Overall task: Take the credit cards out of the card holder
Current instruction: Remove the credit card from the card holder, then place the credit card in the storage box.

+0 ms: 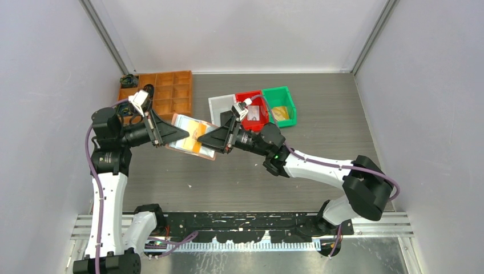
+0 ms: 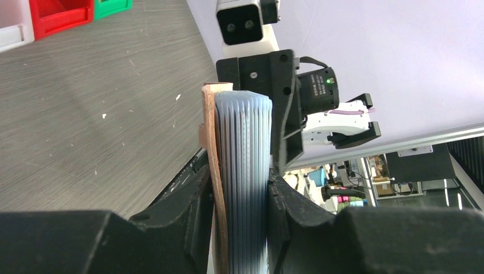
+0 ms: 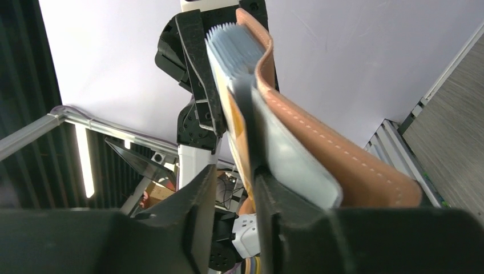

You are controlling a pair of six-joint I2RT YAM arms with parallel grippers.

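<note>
Holder (image 1: pixel 191 137) aloft above bench (image 1: pixel 319 165), spanned between arms. Left jaws clamped across pink cover (image 2: pixel 211 131) and grey pleated pockets (image 2: pixel 242 160). Right jaws parted, straddling yellowish card (image 3: pixel 241 145) edge at holder's open end, not pinching.

Judgement: holder light, cover soft, bends under pull; pockets squash. Card thin, stiff, likely slick. Best hold: flat faces of exposed card edge, pull straight along slot. Skewed pull may jam card or drag holder from left jaws.

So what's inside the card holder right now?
Grey slotted pockets fan out inside the card holder, and one yellowish card edge shows between them. Whether deeper slots hold more cards is hidden.
</note>
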